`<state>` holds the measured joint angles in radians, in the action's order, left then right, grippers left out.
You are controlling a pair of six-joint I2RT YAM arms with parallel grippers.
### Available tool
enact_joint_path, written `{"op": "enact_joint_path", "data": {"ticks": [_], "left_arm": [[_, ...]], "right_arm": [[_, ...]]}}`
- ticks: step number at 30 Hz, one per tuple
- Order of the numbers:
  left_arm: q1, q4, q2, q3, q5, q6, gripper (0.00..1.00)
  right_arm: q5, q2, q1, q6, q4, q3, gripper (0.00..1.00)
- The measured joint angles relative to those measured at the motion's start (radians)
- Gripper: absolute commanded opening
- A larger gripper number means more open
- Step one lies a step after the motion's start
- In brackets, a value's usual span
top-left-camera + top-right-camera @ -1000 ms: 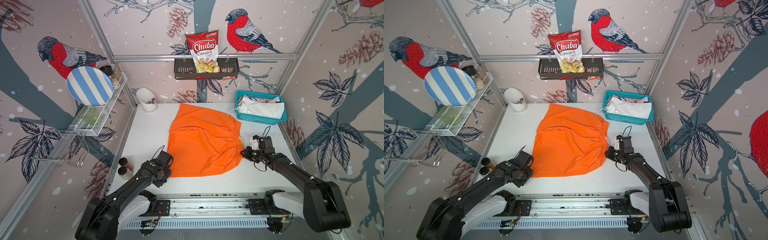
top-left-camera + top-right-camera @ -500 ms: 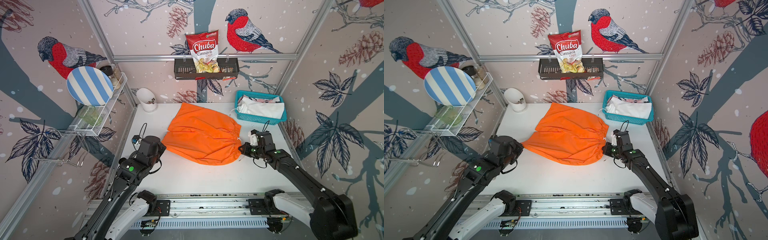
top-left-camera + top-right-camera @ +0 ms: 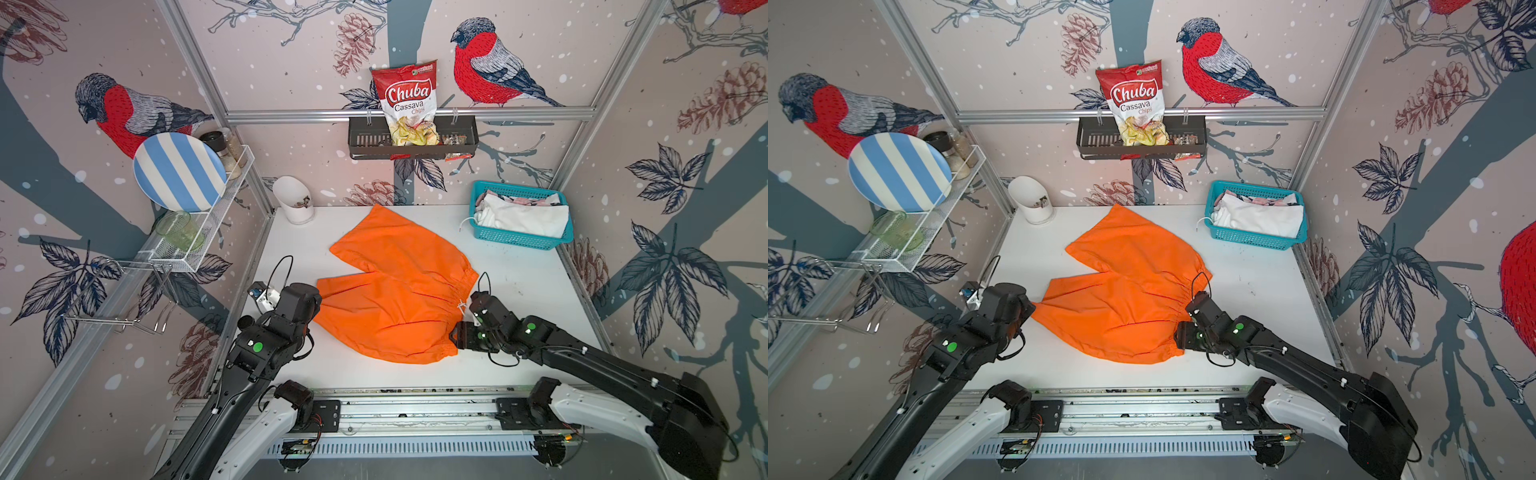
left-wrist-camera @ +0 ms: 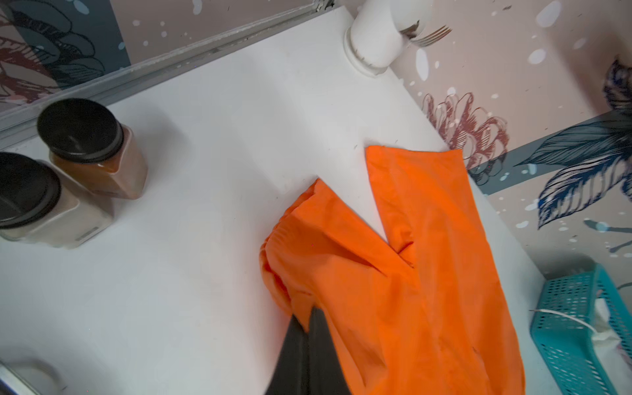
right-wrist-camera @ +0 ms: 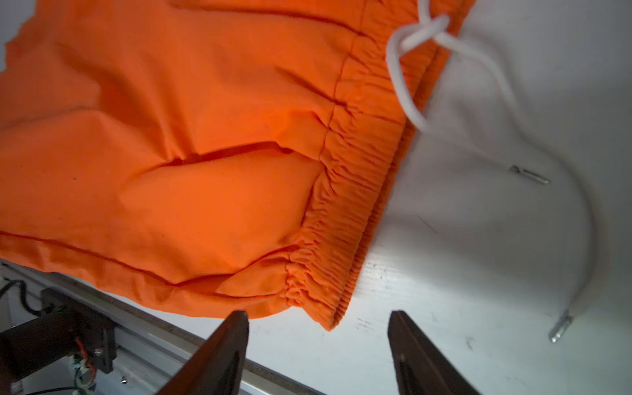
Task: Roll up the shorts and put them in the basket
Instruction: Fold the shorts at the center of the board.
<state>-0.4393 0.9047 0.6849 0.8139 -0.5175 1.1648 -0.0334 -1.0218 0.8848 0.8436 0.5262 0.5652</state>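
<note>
Finding: orange shorts [image 3: 395, 299] lie partly folded on the tabletop [image 3: 519, 282], centre of frame in both top views. Cloth appears thin, limp and light, likely to slide. At a leg hem the left end effector [image 4: 309, 321] is clamped; the right end effector [image 5: 316, 316] stands open beside the waistband [image 5: 352, 205], holding nothing. Best hold, judged: gathered waistband corner, clear of the drawstring [image 5: 400, 85].

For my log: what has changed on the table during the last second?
The left gripper closed on a leg hem of the orange shorts and drew it away from the base; the legs parted. The right gripper let go of the waistband and opened. The basket stayed put.
</note>
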Motion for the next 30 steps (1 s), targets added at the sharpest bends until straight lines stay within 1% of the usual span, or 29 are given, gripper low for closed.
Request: {"op": "enact_joint_path", "data": {"ticks": [4,5,7,9,12,15,16,17,18,20,21,25,27,30], "left_arm": [[0.0,-0.004,-0.015,-0.052,0.004,0.02,0.0],[0.0,-0.004,-0.017,-0.057,0.004,0.027,0.0],[0.0,-0.004,-0.019,-0.066,0.003,0.035,0.0],[0.0,-0.005,-0.02,-0.071,0.003,0.036,0.0],[0.0,-0.005,-0.021,-0.074,0.003,0.04,0.0],[0.0,-0.003,-0.023,-0.074,0.002,0.047,0.0],[0.0,0.0,-0.023,-0.072,0.001,0.057,0.0],[0.001,0.004,-0.022,-0.068,0.001,0.059,0.0],[0.001,0.005,-0.023,-0.063,-0.003,0.059,0.0],[0.001,0.011,-0.025,-0.053,-0.006,0.06,0.0],[0.001,0.019,-0.029,-0.048,-0.008,0.063,0.0],[0.001,0.051,-0.049,-0.019,-0.024,0.069,0.0],[0.001,0.071,-0.064,0.01,-0.038,0.069,0.0],[0.001,0.104,-0.08,0.091,-0.085,0.067,0.0]], "right_arm": [[0.054,-0.026,0.111,0.106,-0.017,-0.051,0.72],[0.059,-0.035,0.13,0.124,-0.026,-0.06,0.7],[0.073,-0.064,0.163,0.153,-0.056,-0.067,0.62],[0.087,-0.101,0.183,0.158,-0.074,-0.054,0.58],[0.123,-0.166,0.212,0.156,-0.098,-0.005,0.56],[0.14,-0.218,0.212,0.152,-0.127,0.012,0.52],[0.141,-0.237,0.208,0.153,-0.132,0.01,0.49],[0.141,-0.25,0.207,0.153,-0.136,0.005,0.42],[0.141,-0.261,0.206,0.153,-0.136,-0.002,0.28],[0.141,-0.27,0.206,0.156,-0.137,-0.011,0.11],[0.14,-0.272,0.206,0.16,-0.14,-0.013,0.01],[0.152,-0.266,0.236,0.18,-0.146,-0.008,0.0],[0.149,-0.251,0.274,0.189,-0.129,0.005,0.0],[0.11,-0.241,0.336,0.206,-0.114,0.043,0.0]]}}
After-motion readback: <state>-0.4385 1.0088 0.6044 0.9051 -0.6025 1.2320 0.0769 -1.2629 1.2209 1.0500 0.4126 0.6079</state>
